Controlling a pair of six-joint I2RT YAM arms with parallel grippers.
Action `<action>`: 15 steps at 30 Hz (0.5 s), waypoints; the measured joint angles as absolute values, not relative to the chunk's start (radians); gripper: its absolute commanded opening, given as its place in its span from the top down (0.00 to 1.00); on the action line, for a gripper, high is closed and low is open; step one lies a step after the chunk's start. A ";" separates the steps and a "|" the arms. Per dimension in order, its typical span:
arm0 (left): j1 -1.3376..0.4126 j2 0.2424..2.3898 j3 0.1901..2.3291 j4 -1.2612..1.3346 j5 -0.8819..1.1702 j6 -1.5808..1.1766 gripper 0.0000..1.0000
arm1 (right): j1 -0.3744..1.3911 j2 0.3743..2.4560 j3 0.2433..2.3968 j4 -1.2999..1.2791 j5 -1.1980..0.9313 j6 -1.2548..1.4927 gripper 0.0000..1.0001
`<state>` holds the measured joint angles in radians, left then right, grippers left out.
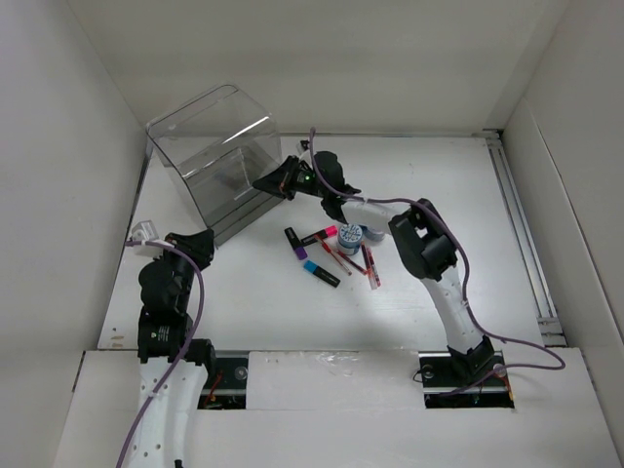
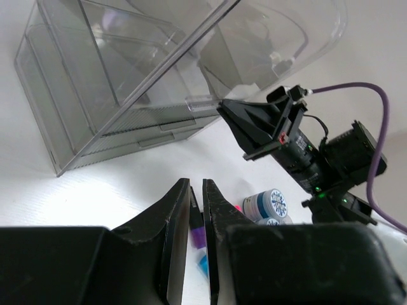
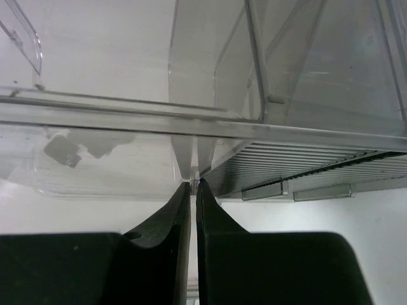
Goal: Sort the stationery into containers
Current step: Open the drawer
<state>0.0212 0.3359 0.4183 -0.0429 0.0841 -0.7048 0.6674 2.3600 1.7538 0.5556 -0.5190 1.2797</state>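
We see two black robot arms over a white surface [image 1: 458, 205]. The right pincer [image 3: 193, 184] is closed nearly all the way. Its two tips pinch a thin clear lip at the edge of the lid [image 2: 286, 38] of a clear plastic box [image 1: 210, 161]. The box stands tilted on the surface, directly ahead of this pincer. Just past the tips and to their right run the ribbed fronts of the shallow drawers [image 3: 299, 162] at the box's base. The tall, rounded lid spreads to the left of the tips.

The left pincer [image 2: 196, 184] is closed to a narrow slit and has hold of nothing. The box sits ahead of it and to its left, and they do not touch. The right pincer reaches in ahead of it and to its right.

The loose stationery lies on the surface to the right of the left pincer and behind the right pincer, beside that arm's forearm. There are short black markers [image 1: 319, 273] with pink, purple and blue caps. Thin red pens [image 1: 369, 265] lie slanted among them. Two small round blue-and-white rolls [image 1: 349, 234] sit side by side at the far edge of the pile. Through the left pincer's slit we glimpse a dark marker and its coloured cap. None of these pieces is inside the box.
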 measured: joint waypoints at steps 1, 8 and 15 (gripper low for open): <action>0.021 0.334 0.418 -0.046 0.082 -0.705 0.89 | 0.669 2.342 1.730 0.559 -0.516 1.279 1.00; 0.021 0.310 0.418 -0.070 0.069 -0.705 0.89 | 0.674 2.206 1.588 0.566 -0.512 1.264 1.00; 0.021 0.297 0.410 -0.078 0.066 -0.704 0.97 | 0.675 2.136 1.530 0.562 -0.511 1.256 1.00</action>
<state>0.0212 0.2974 0.4103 -0.0784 0.0658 -0.7040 0.6746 2.1361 1.5299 0.5625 -0.5114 1.2560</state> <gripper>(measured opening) 0.059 0.091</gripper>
